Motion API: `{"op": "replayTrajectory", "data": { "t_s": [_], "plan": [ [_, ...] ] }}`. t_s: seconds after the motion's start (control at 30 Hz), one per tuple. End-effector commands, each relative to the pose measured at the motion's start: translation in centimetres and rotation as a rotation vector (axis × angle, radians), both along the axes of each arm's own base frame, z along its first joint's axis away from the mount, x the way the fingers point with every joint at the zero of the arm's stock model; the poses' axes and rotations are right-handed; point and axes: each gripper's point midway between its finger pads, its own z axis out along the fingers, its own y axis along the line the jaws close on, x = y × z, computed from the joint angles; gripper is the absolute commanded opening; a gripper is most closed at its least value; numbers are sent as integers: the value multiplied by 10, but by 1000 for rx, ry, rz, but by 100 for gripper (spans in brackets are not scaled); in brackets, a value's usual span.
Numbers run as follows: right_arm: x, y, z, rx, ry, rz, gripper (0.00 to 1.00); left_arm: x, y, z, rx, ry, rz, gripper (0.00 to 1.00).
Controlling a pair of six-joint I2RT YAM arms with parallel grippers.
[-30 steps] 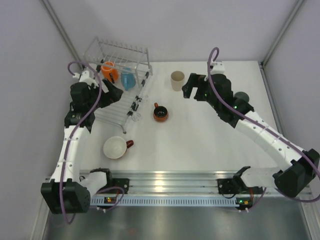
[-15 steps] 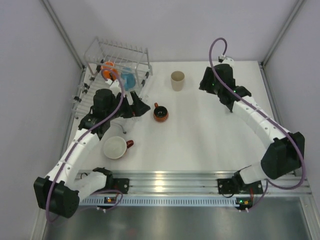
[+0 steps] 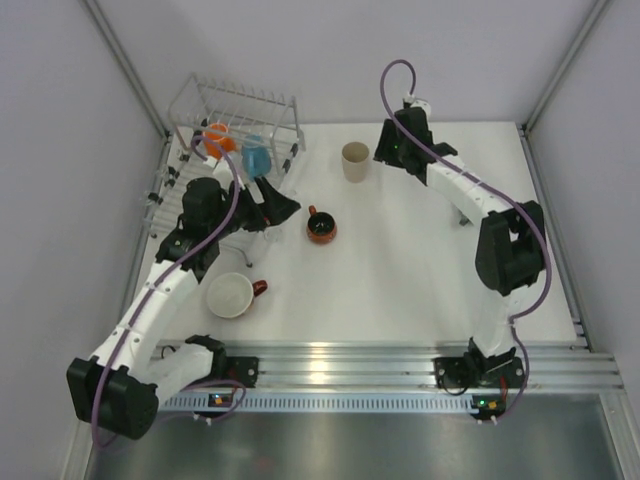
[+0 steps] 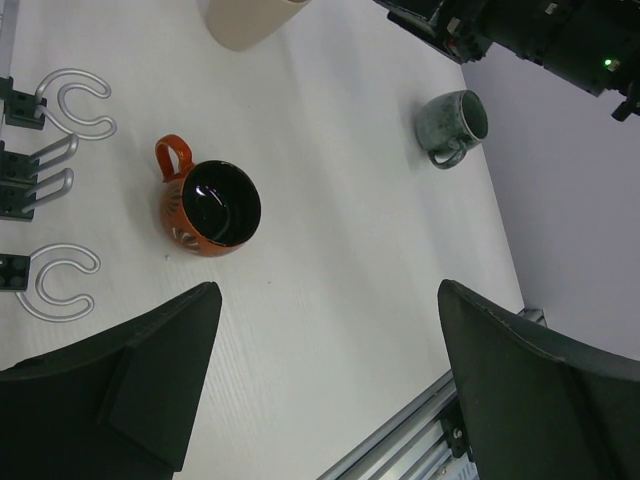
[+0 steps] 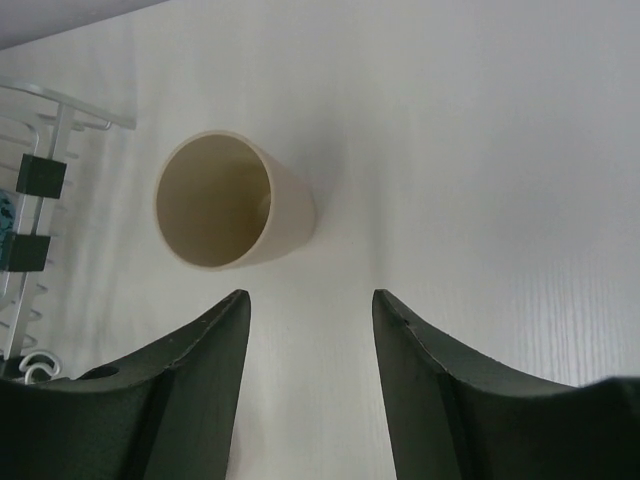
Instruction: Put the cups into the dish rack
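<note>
The wire dish rack [image 3: 240, 105] stands at the back left with the orange mug [image 3: 218, 138] and the light blue mug [image 3: 255, 159] in it. The beige tumbler [image 3: 355, 161] stands upright right of the rack; in the right wrist view it [image 5: 235, 200] is just ahead and left of my open, empty right gripper [image 5: 310, 300]. The dark red-handled mug [image 3: 320, 227] sits mid-table; my open, empty left gripper [image 3: 281, 208] hovers just left of it. In the left wrist view this mug [image 4: 210, 207] lies beyond the gripper [image 4: 328, 300]. The white red-handled cup [image 3: 231, 295] sits near the front left.
A grey-green mug [image 4: 455, 125] stands on the right side of the table, seen in the left wrist view. The rack's wire hooks [image 4: 62, 95] lie close to the dark mug. The rack's edge [image 5: 40, 150] shows left of the tumbler. Aluminium rails [image 3: 340, 360] run along the front.
My right arm has swung back and left, bringing its gripper beside the tumbler. My left gripper has moved away from the rack toward the dark mug, then held nearly still.
</note>
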Motion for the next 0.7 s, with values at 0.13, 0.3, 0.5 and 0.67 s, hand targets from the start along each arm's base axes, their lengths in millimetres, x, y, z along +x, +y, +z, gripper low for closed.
{"op": "replayTrajectory", "data": {
  "t_s": [0.13,0.3,0.5,0.67],
  "plan": [
    [34,27,12,92,-55,30,51,0,-4,13,-41,-79,-22,94],
    [41,25,5,72,-53,16,51,-1,-10,10,-49,-77,-61,94],
    [48,28,3,74,-67,9,51,-5,-19,7,-80,-77,-115,92],
    [52,41,-3,105,-62,37,49,-7,-23,7,-76,-87,-132,91]
  ]
}}
